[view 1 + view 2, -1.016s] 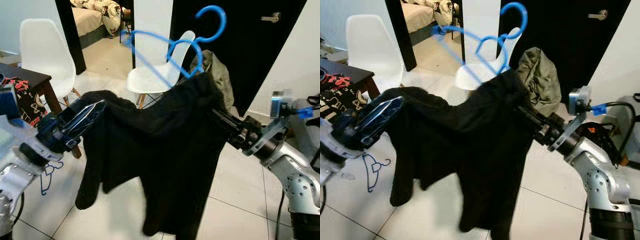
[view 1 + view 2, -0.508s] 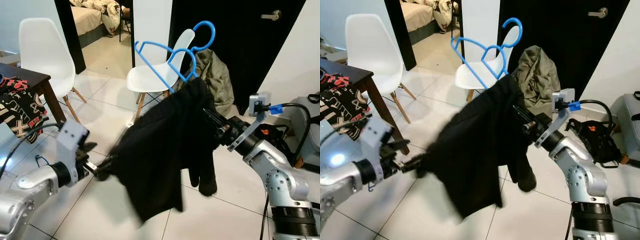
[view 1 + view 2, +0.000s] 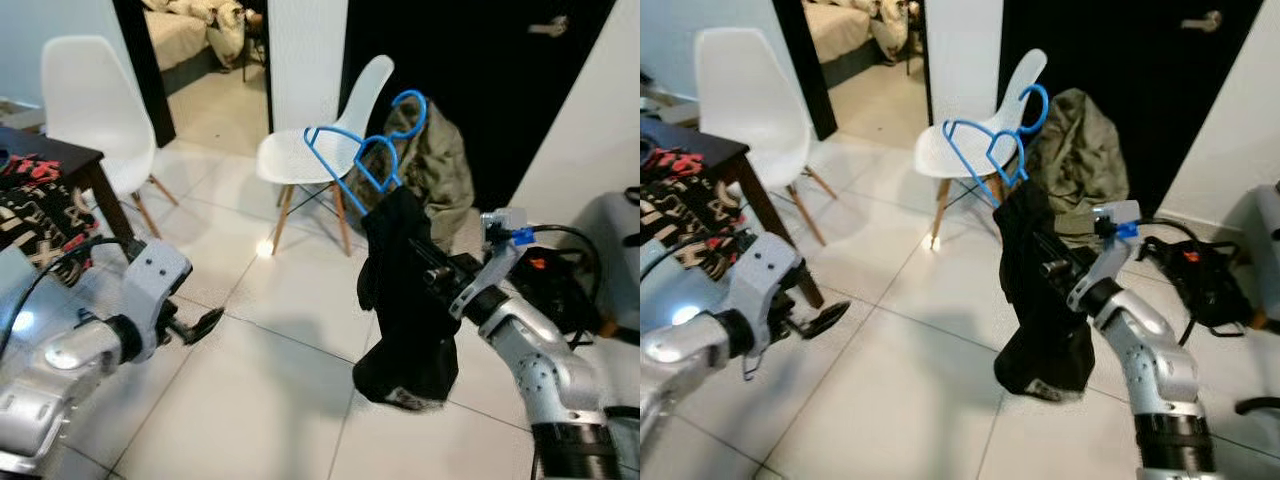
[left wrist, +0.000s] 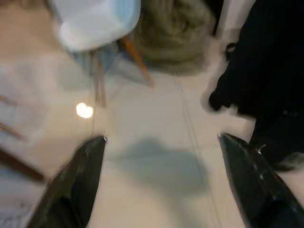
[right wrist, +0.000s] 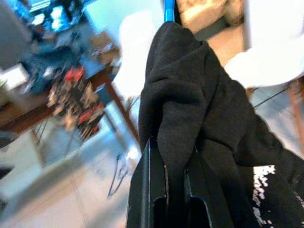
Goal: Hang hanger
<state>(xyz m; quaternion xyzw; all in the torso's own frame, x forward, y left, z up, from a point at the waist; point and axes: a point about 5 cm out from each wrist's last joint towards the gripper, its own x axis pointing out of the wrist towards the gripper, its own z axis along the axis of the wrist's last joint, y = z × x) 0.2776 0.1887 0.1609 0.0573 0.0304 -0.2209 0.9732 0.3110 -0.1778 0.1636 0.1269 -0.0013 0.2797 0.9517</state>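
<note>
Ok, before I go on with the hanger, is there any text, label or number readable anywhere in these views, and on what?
None can be read.
Red, white and black printed cloth on the dark wooden table: bold print, possibly lettering, too blurred to read.
White patch on the hem of the black garment held with the blue plastic hanger by the right end effector: too small to read.
Blue tag on the right wrist: no text visible.

Blue hanger (image 3: 365, 160), black garment (image 3: 405, 290).
My black fingers; white chair (image 3: 320, 140), olive cloth (image 3: 435, 165), pale tiles (image 3: 290, 330).
</note>
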